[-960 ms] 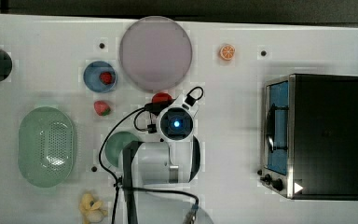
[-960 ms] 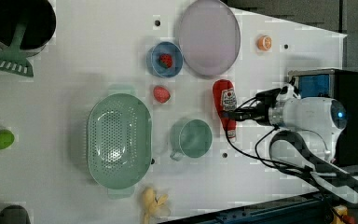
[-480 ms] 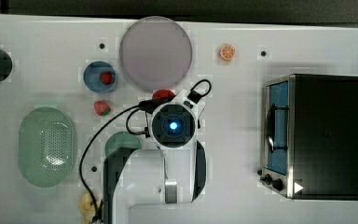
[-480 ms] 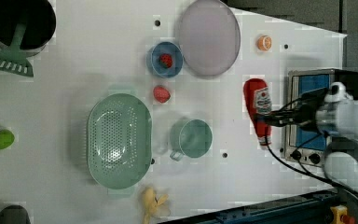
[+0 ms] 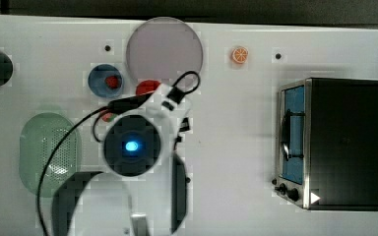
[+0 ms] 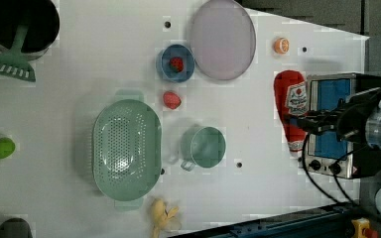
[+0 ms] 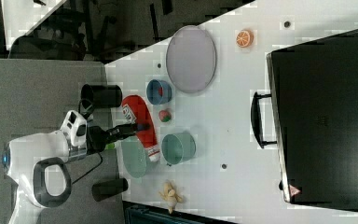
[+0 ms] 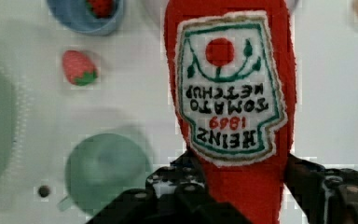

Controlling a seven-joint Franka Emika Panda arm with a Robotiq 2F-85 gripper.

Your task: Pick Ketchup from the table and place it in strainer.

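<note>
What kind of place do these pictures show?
Probably a lab tabletop set up as a play kitchen for robot trials. A white table carries a small toaster oven, a green strainer and toy strawberries, and a robot gripper holds a plush ketchup bottle.

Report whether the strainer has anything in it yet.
Empty. The strainer's perforated base shows bare in the left view, and the Ketchup is clamped in the gripper, away from it.

On the white table (image 6: pixel 104 44), a lilac plate (image 6: pixel 222 38) lay at twelve o'clock. A blue bowl (image 6: pixel 176 63) touching it held one strawberry (image 6: pixel 176 64). A green cup (image 6: pixel 204 147) sat centrally, a toaster oven (image 5: pixel 332 142) at three o'clock.
</note>
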